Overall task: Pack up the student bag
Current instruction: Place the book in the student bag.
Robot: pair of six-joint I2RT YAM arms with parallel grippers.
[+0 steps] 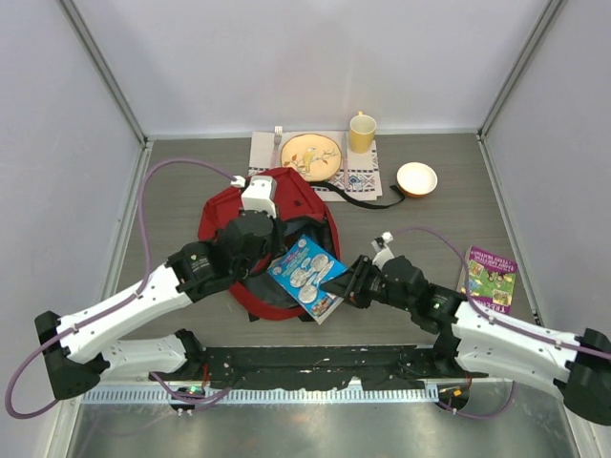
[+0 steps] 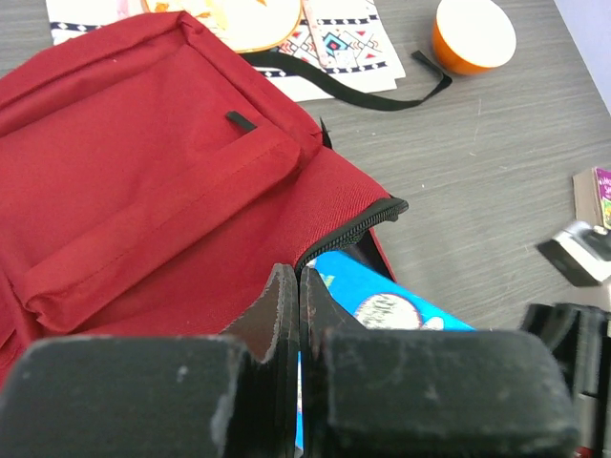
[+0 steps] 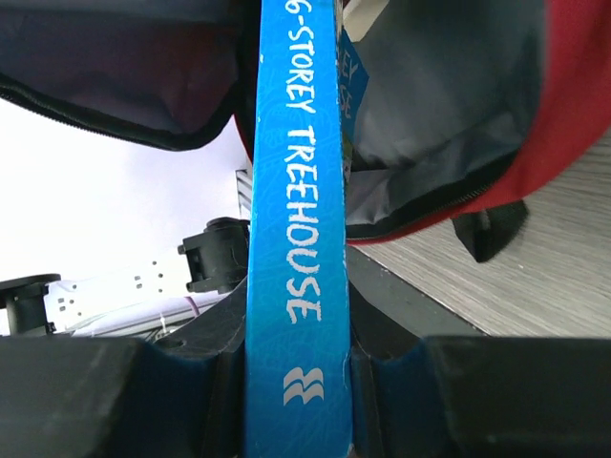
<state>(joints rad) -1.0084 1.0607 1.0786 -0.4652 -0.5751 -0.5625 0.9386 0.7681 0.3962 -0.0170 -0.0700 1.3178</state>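
Note:
The red student bag (image 1: 304, 198) lies mid-table, its mouth facing the near side. My left gripper (image 1: 267, 250) is shut on the zipper edge of the top flap (image 2: 344, 229), its fingertips (image 2: 286, 296) pressed together, and the flap is lifted. My right gripper (image 1: 346, 281) is shut on a blue book (image 1: 307, 267), clamped by its spine (image 3: 291, 191). The book's far end sits in the bag's mouth, against the grey lining (image 3: 430, 86). From the left wrist, the blue cover (image 2: 401, 305) shows just under the flap.
Behind the bag a patterned placemat (image 1: 363, 176) holds a plate (image 1: 311, 156), a fork (image 1: 278, 134) and a yellow cup (image 1: 362, 132). An orange-and-white bowl (image 1: 416, 177) stands to its right. A purple book (image 1: 490, 279) lies at the right. A black strap (image 1: 368, 198) trails from the bag.

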